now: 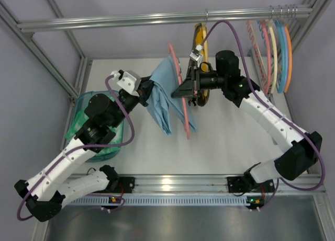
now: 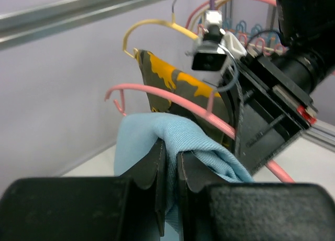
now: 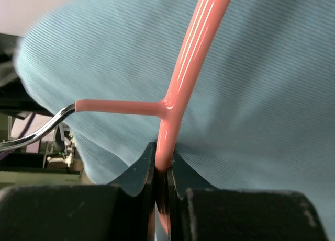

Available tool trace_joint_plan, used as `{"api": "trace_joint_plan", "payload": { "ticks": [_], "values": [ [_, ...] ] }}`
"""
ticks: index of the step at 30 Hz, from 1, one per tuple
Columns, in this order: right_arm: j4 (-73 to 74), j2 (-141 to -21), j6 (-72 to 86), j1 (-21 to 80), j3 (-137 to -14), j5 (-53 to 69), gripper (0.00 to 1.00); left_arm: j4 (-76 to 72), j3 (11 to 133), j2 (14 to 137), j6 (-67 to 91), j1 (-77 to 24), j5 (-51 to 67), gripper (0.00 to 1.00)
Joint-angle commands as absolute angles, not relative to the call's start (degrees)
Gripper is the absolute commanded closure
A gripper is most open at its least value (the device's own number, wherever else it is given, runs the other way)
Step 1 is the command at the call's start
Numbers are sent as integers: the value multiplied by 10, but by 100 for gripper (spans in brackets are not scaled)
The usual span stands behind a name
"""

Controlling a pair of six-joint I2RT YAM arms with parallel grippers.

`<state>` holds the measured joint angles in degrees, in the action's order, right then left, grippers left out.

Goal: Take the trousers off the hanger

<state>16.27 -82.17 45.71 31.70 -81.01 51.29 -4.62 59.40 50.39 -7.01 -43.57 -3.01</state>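
Top external: mid-removal. Our left gripper point(image 1: 148, 89) pinches the trousers point(image 1: 163, 97), right gripper point(image 1: 183, 89) clamps the hanger point(image 1: 185, 118); next we'd pull cloth toward the table point(image 1: 225, 141)'s left edge.

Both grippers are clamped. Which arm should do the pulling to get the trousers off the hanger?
Left. The left gripper is shut on a fold of the light blue trousers, so it can likely draw them off. The right gripper is shut on the salmon-pink hanger and is better used to steady it.
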Motion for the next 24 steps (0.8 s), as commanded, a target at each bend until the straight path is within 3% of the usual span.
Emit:
{"api": "trace_joint_plan", "payload": {
  "ticks": [1,14,24],
  "values": [
    [176,-804,405,309,-783,492,100,-231,693,485,-84,-425,-59,100],
    [215,-783,341,319,-747,492,100,-174,806,475,-82,-349,-62,100],
    [304,-779,258,341,-762,500,100,-45,823,385,-73,-202,-50,100]
  ]
}}
